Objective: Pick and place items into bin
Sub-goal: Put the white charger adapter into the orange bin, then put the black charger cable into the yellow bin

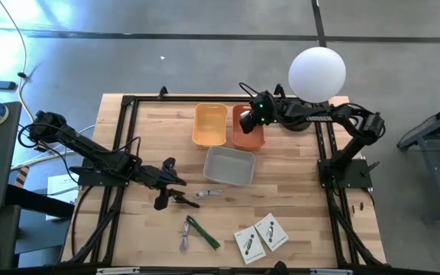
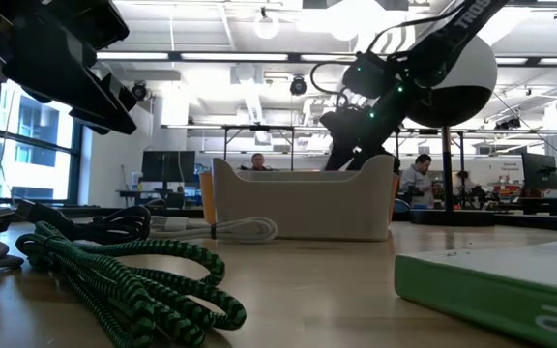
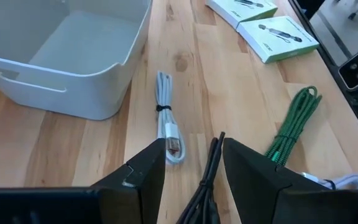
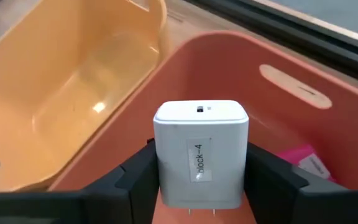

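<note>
My right gripper (image 4: 201, 165) hangs over the salmon-red bin (image 4: 328, 68), shut on a white charger block (image 4: 201, 124) labelled "block-4". In the high view it (image 1: 244, 117) is above that bin (image 1: 248, 140). My left gripper (image 3: 194, 168) is open low over the table's near-left part (image 1: 166, 187). Its fingers stand on either side of a black cable (image 3: 209, 174) lying on the wood. Near it lie a white cable (image 3: 166, 127), a green braided cable (image 3: 294, 124) and two white flat boxes (image 3: 263, 25). A pink item (image 4: 304, 158) lies in the red bin. My right gripper pinches the white charger block by two opposite side faces (image 4: 161, 168), one finger (image 4: 135, 174) on each. It comes from above at a slant. The block is lifted clear over the red bin, its metal prongs (image 4: 201, 213) pointing back toward the wrist.
A grey bin (image 1: 230, 166) sits mid-table, with a yellow-orange bin (image 1: 210, 124) behind it beside the red one. A black frame (image 1: 124, 145) rims the table. A white round lamp (image 1: 317, 72) stands at the far right. People sit in the room beyond (image 2: 420, 174).
</note>
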